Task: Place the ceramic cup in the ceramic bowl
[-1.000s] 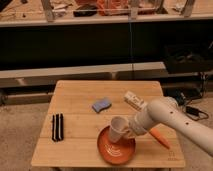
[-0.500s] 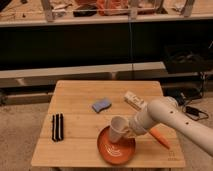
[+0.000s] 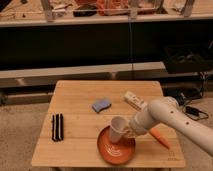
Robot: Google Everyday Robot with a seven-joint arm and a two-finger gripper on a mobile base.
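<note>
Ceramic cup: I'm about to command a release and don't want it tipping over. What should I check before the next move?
1. Grasp: ok. The gripper, at the near right of the table, has its jaws shut on the ceramic cup.
2. Cup over the ceramic bowl: ok. Its base overlaps the bowl's far inner part.
3. Cup upright: not ok. It is tilted, rim leaning up and right.
4. Cup base resting on the bowl: cannot tell.
5. Bowl free to receive it: ok. Nothing else lies in it.
6. Orange carrot-shaped thing out of the way: ok. It lies right of the bowl, apart from it.
</note>
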